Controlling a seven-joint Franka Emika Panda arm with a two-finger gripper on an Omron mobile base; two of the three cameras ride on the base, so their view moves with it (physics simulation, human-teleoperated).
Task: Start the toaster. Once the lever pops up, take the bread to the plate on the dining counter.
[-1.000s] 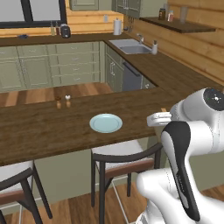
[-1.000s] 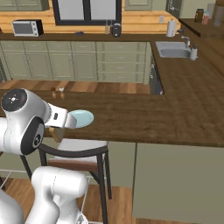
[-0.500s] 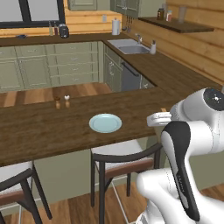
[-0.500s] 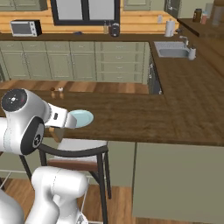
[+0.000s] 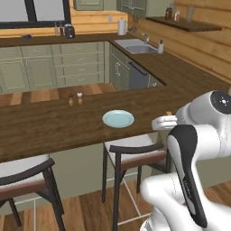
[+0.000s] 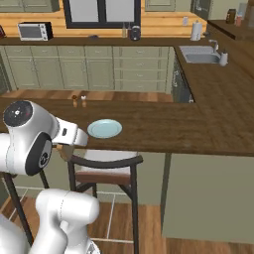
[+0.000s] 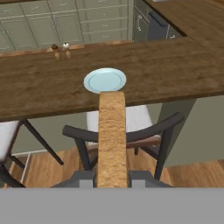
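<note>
**Bread in the pincer, short of the plate**

The bread point(image 7: 112, 140) stands edge-on, clamped between the two fingers of the pincer point(image 7: 112, 178), its far edge overlapping the near rim of the plate point(image 7: 105, 79). That plate lies flat on the dining counter point(image 7: 175, 65), straight ahead of the pincer. Below the bread stands a dark-framed stool point(image 7: 144, 131). Beyond the plate, to the left, two small shakers point(image 7: 60, 50) stand side by side.
</note>
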